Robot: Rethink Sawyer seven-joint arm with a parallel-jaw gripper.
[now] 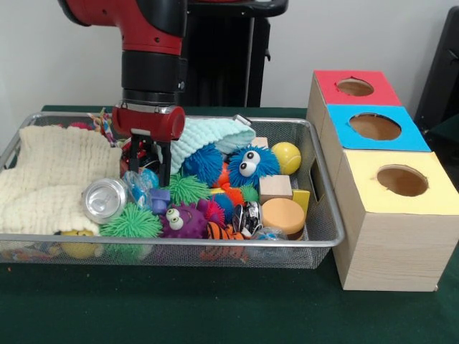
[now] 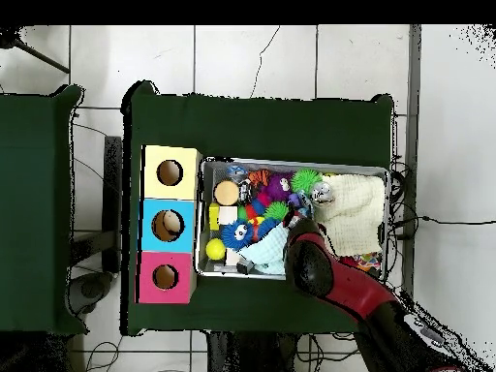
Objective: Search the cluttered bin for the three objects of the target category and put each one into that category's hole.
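- Nearest the camera in the front view is the wire-mesh bin [image 1: 326, 240], with a green spiky ball [image 1: 130, 223], a purple googly-eyed toy [image 1: 183, 221] and a striped toy [image 1: 224, 231] against its front wall.
- Behind them lie a silver can [image 1: 105, 199], an orange disc [image 1: 283, 214], a wooden cube [image 1: 275, 188], a blue fuzzy toy with big eyes [image 1: 249, 164] and a yellow ball [image 1: 286, 157]; a cream cloth [image 1: 57, 179] fills one end.
- Down among the toys in the middle of the bin, the gripper [image 1: 150, 159] has its two dark fingers [image 1: 166, 163] spread apart, nothing visibly pinched between them.
- Beside the bin stand three boxes: yellow box [image 1: 373, 208], blue box [image 1: 344, 129], red box [image 1: 323, 82], each with a round hole on top.
- From overhead, the arm [image 2: 334, 276] covers the gripper, so the jaws cannot be judged there.
- Something pale seems to sit in the blue box's hole [image 2: 169, 226], but too small to name; the other holes look dark.
- Which category is the target cannot be told, so the search looks barely begun.
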